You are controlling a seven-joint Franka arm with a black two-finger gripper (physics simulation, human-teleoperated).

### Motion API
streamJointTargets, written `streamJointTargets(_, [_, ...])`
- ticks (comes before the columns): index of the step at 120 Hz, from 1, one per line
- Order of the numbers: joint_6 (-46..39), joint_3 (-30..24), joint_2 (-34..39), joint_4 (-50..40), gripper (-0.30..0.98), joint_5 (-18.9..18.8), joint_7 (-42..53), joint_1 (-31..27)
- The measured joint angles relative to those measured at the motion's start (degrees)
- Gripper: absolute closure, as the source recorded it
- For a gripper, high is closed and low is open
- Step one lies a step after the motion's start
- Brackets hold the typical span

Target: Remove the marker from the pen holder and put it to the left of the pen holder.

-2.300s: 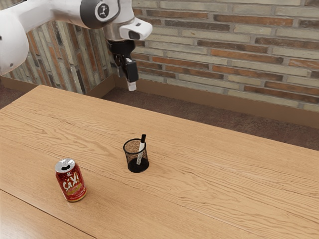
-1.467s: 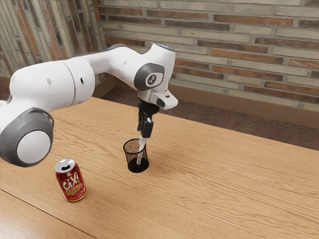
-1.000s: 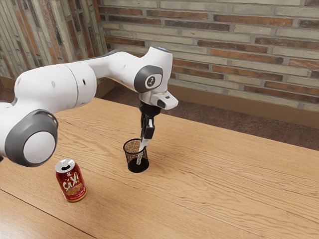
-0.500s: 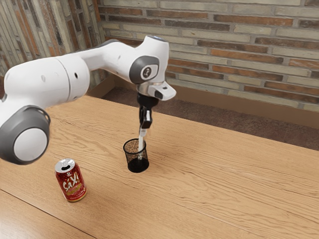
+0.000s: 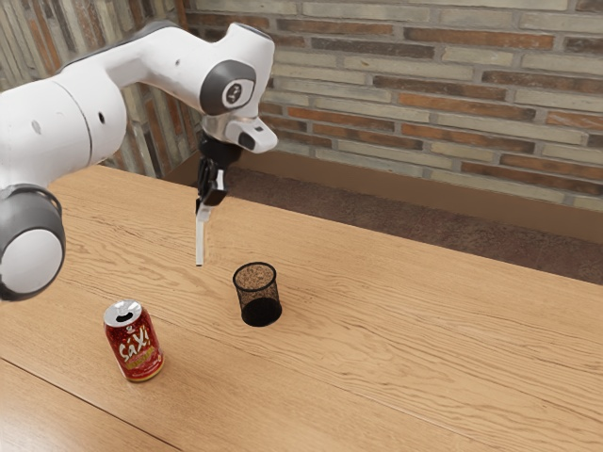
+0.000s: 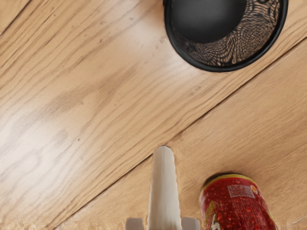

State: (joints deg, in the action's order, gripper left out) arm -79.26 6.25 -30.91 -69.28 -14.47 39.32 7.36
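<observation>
- The gripper (image 5: 204, 205) is clamped on the marker (image 5: 200, 241) near one end, holding it nearly upright in the air, outside the holder (image 5: 257, 295).
- The holder stands upright and empty on the tabletop (image 5: 424, 330); the can (image 5: 134, 341) is farther from the exterior view's far edge.
- The gap beneath the marker is hard to judge, but probably real; letting go too high could make it bounce and roll into the can.
- Released upright, it would likely topple.
- Lowering too hard could twist it in the end grip.
- A low sideways swing could knock the holder.
</observation>
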Motion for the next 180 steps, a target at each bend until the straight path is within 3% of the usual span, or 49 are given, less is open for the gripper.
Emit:
streamJointTargets(34, [2.0,4.4,-6.5,2.3,0.79,-0.7,0.5,-4.7])
streamJointTargets(70, [1.7,4.8,-10.4,4.3,0.78,-0.8,1.4,-8.4])
streamJointTargets(103, [1.9,3.3,-10.4,4.3,0.26,0.7,1.4,-8.6])
streamJointTargets(121, [1.9,-0.5,-4.8,2.5,0.13,3.2,1.6,-8.7])
streamJointTargets(137, [1.9,-8.0,3.2,-0.9,0.07,4.1,1.7,-9.1])
streamJointTargets(148, [1.9,-21.5,7.0,-2.9,0.05,4.3,1.6,-18.8])
streamJointTargets(154, [1.9,-25.5,9.1,-3.8,0.04,4.3,1.5,-21.9])
streamJointTargets(180, [2.0,-28.3,14.0,-4.3,0.01,4.6,1.2,-21.7])
